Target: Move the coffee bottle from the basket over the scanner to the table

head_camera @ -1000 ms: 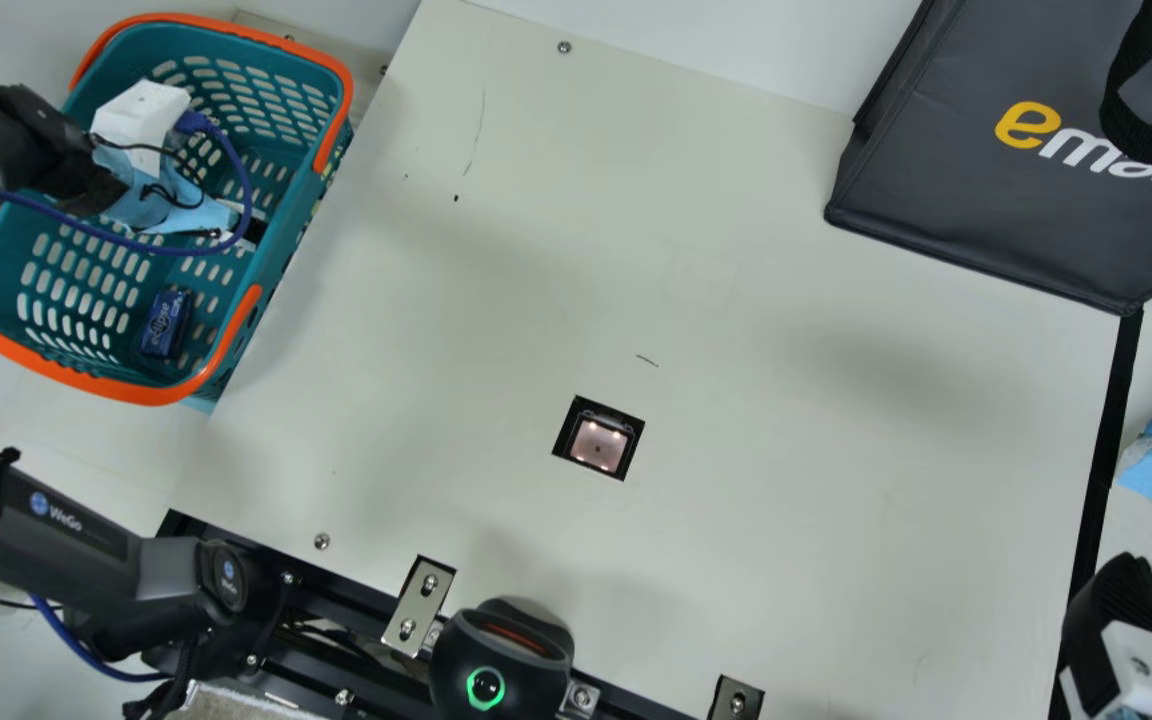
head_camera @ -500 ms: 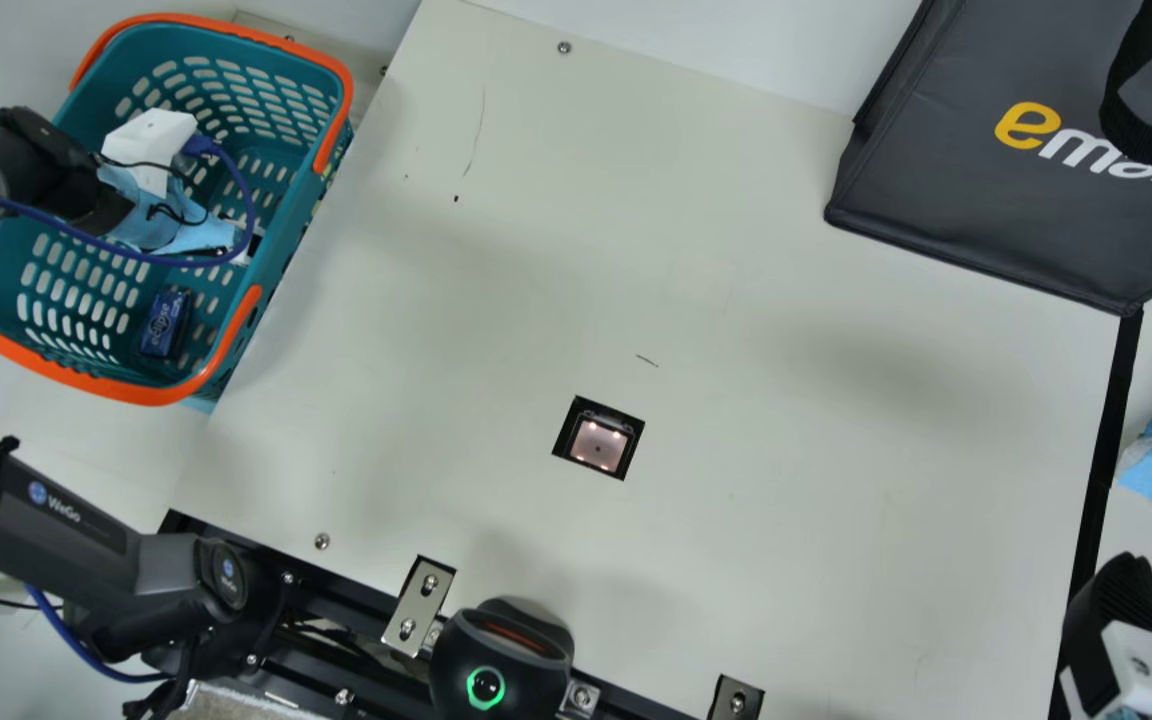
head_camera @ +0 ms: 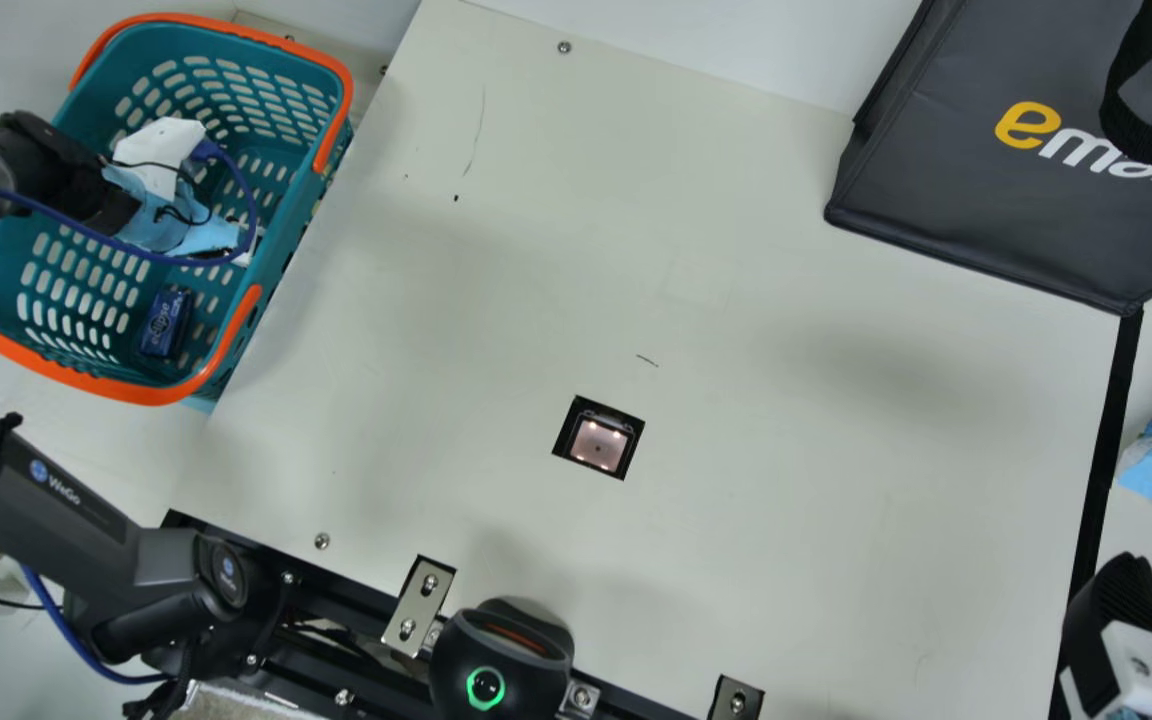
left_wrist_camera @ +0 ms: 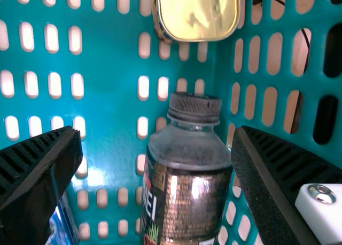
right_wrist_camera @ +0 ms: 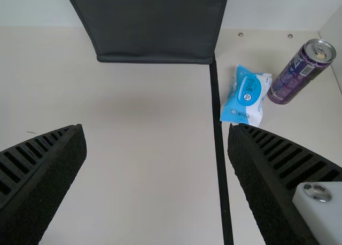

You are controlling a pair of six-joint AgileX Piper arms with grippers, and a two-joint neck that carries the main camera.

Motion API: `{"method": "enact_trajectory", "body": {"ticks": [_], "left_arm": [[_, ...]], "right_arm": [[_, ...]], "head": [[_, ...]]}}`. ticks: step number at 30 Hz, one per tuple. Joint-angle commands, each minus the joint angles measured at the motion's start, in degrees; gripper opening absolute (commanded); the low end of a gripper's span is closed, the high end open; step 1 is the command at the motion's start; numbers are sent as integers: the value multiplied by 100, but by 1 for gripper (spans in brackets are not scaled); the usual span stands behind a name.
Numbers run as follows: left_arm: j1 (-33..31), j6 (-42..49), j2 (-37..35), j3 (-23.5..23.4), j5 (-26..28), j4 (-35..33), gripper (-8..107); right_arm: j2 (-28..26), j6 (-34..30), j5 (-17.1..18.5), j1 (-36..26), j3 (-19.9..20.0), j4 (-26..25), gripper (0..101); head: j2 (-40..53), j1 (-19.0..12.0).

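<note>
Bottle (left_wrist_camera: 188,189) sits in basket (head_camera: 144,394), L tool (left_wrist_camera: 156,133) spread near it; prob. grasp step, next: center, close, lift.

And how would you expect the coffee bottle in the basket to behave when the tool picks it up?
The coffee bottle would probably hold its shape, as its shoulder shows no dents. Its glossy label might let it slip a little in a light grip, and its round body would likely roll if laid on its side.
</note>
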Motion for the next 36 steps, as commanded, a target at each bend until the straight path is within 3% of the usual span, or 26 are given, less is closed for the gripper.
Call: {"method": "enact_trajectory", "body": {"ticks": [1,19,36], "left_arm": [[-12,48,50,-25,-8,-36,90],[-107,185,503,-223,-369,140,90],[109,234,203,-139,-357,-23,90]], "right_arm": [[0,0,0,0,0,0,95],[0,0,0,0,0,0,95],[0,0,0,0,0,0,95]], "head": [[23,-175],[23,-175],[23,-175]]}}
